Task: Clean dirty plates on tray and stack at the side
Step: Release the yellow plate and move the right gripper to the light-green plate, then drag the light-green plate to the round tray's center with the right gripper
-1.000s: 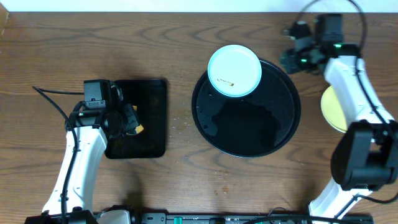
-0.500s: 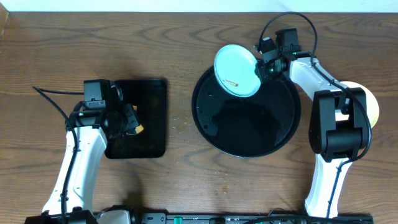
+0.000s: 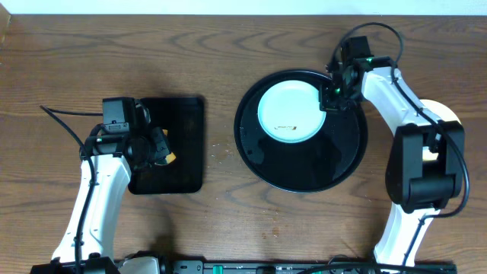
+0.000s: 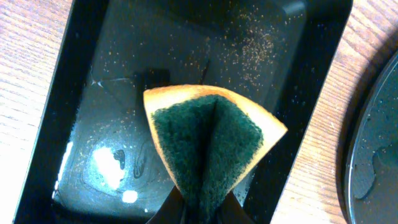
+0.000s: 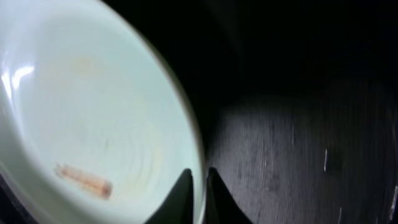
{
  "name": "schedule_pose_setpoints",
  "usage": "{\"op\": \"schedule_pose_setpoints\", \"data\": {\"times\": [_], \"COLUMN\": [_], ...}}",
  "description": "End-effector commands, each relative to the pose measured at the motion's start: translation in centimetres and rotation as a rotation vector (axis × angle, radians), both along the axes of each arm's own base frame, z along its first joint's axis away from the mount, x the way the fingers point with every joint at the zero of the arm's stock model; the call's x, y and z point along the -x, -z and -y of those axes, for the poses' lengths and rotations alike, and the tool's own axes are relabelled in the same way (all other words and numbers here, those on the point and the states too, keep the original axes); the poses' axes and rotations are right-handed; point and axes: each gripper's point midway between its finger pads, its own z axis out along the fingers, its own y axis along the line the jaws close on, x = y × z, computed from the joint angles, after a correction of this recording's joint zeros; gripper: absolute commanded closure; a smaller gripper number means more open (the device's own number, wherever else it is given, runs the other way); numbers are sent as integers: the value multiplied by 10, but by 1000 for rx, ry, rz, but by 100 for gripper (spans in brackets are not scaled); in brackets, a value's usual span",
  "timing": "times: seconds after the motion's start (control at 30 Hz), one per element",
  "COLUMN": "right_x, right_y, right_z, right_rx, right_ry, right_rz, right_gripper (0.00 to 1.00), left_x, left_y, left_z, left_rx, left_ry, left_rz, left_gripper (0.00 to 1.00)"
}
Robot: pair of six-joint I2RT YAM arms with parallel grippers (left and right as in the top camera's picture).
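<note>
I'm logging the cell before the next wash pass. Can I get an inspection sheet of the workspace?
Surface: wooden table, a few specks beside the small tray.
Job's things: pale blue plate with a brown smear, inside the round black tray; yellow plate off the tray, partly hidden by the right arm.
Clutter: rectangular black tray, wet and crumb-speckled.
Grippers: left gripper shut on a sponge over that tray; right gripper shut on the blue plate's rim.
Cables: black cable by the left arm; cable loop above the right arm.
Surroundings: pale strip along the far edge.

The plate (image 3: 289, 112) lies flat in the round tray (image 3: 304, 166), right end effector (image 3: 330, 97) at its rim
</note>
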Motion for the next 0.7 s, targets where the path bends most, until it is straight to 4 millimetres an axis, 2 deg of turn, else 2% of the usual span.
{"op": "schedule_pose_setpoints", "data": {"times": [0.0, 0.17, 0.23, 0.3, 0.4, 0.5, 0.57, 0.67], "right_x": [22, 57, 57, 39, 8, -19, -29, -42], "right_y": [-7, -7, -9, -16, -37, -52, -56, -51], "right_z": [-8, -16, -21, -26, -32, -38, -39, -36], "right_rx": [-29, 1, 1, -8, -10, 21, 59, 125], "right_ry": [117, 17, -58, -144, -287, -522, -662, -803], "right_rz": [-111, -225, -198, -104, 58, 235, 316, 389], "right_gripper": [90, 86, 83, 80, 77, 56, 48, 45], "left_x": [1, 1, 1, 1, 1, 1, 1, 1], "left_y": [2, 2, 2, 2, 2, 2, 2, 2], "left_z": [-4, -4, -4, -4, -4, -4, -4, -4], "left_rx": [-15, -15, -15, -15, -15, -15, -15, -15], "left_ry": [-2, -2, -2, -2, -2, -2, -2, -2], "left_rz": [-6, -5, -5, -5, -5, -5, -5, -5], "left_gripper": [92, 92, 92, 92, 92, 92, 92, 92]}}
